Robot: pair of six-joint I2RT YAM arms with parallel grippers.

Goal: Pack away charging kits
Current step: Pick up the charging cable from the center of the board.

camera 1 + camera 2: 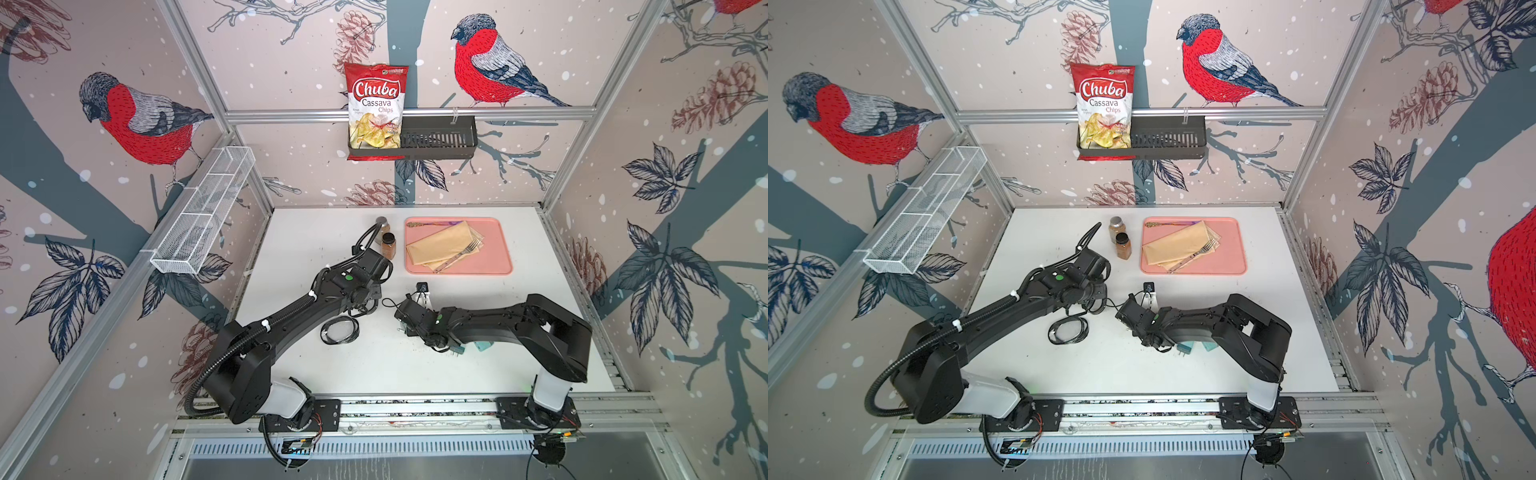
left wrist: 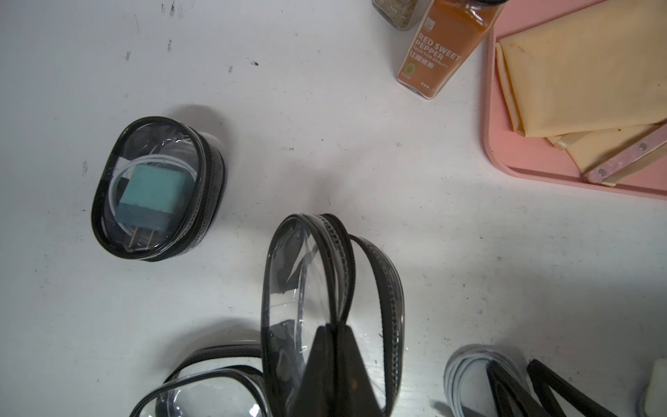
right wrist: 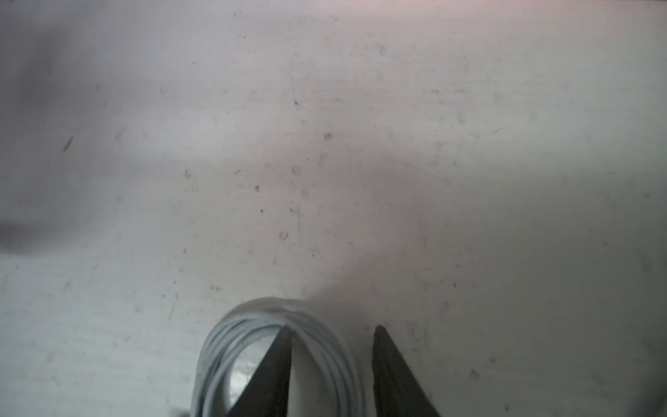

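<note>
Left of centre in a top view, a spare case (image 1: 338, 330) lies beside the left arm (image 1: 291, 316). The left gripper (image 2: 334, 326) pinches an open case (image 2: 285, 281) by its rim, a packed case (image 2: 155, 187) close by. Mid-frame, the right gripper (image 3: 330, 328), narrowly parted, straddles a cable (image 3: 220, 361) coil. Further right, a charger (image 1: 484, 345) peeks from under the right arm (image 1: 498, 324).

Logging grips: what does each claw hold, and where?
Left claw pinches the open case by its zipper rim; right claw straddles the cable, unclamped.
</note>
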